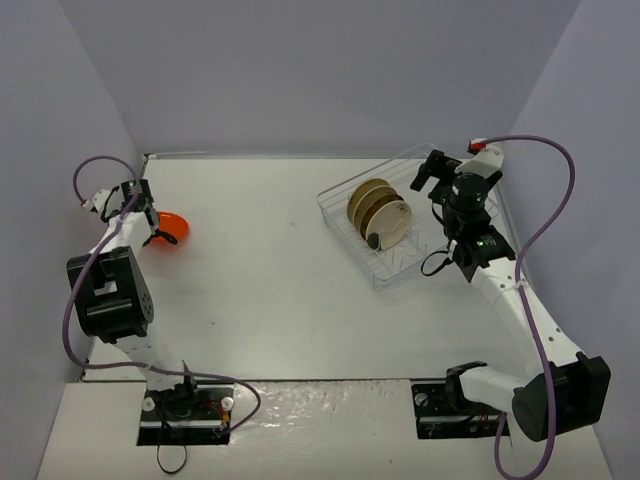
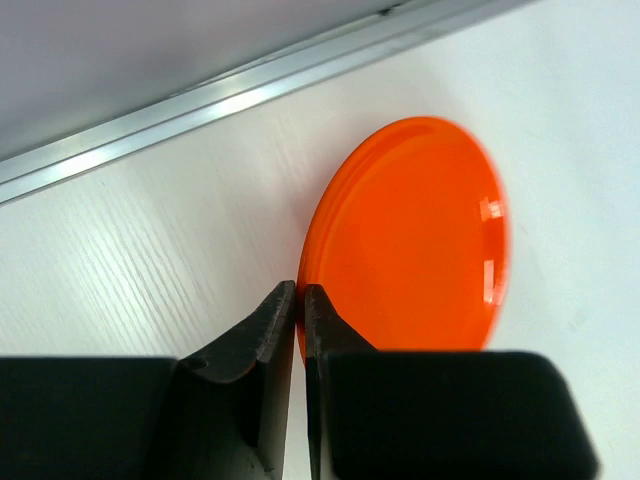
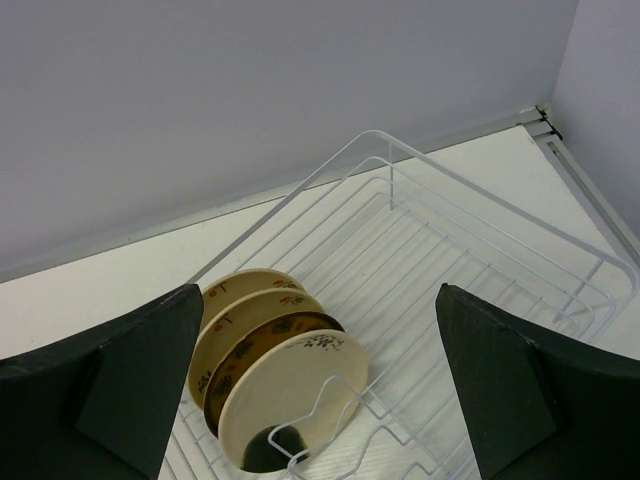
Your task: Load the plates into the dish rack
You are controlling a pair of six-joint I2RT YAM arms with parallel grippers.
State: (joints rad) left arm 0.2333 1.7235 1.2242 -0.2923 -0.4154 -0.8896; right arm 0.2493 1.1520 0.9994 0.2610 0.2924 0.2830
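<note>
An orange plate [image 1: 170,227] [image 2: 410,240] is at the far left of the white table, tilted up on its edge. My left gripper [image 1: 157,232] [image 2: 300,295] is shut on its near rim, which is pinched between the two black fingertips. The clear dish rack [image 1: 345,235] [image 3: 470,175] stands at the back right. Cream plates and a dark brown one [image 1: 380,215] [image 3: 290,390] stand on edge in its left part. My right gripper [image 1: 432,180] [image 3: 318,300] hovers open above the rack's far right side, with nothing between its fingers.
Purple walls close the table on three sides. A metal strip [image 2: 200,100] runs along the table edge just behind the orange plate. The right half of the rack [image 3: 450,270] holds only wire dividers. Cables loop off both arms.
</note>
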